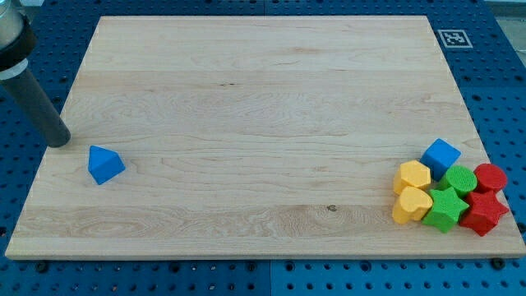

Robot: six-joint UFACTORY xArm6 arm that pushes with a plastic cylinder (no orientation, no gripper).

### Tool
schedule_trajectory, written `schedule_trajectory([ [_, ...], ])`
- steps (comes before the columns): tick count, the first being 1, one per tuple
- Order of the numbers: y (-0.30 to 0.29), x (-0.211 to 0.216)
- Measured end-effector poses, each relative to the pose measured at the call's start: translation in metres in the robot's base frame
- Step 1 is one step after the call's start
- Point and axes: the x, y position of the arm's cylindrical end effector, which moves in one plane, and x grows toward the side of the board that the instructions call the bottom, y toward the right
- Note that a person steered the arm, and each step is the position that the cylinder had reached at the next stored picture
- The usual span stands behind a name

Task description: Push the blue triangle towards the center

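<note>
The blue triangle point(105, 164) lies on the wooden board point(263, 123) near the view's left edge, a little below mid-height. My tip point(59, 143) is at the lower end of the dark rod that comes in from the view's top left. It rests at the board's left edge, just up and to the left of the blue triangle, with a small gap between them.
A cluster of blocks sits at the view's bottom right: a blue cube point(441, 157), two yellow blocks point(412, 176) point(411, 205), a green block point(460, 178), a green star point(445, 209), a red block point(491, 177) and a red star point(482, 213). A marker tag point(453, 38) is at top right.
</note>
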Motion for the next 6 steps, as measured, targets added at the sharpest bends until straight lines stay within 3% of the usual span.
schedule_trajectory([
  [3, 0.071, 0.054],
  [4, 0.100, 0.051],
  [6, 0.100, 0.050],
])
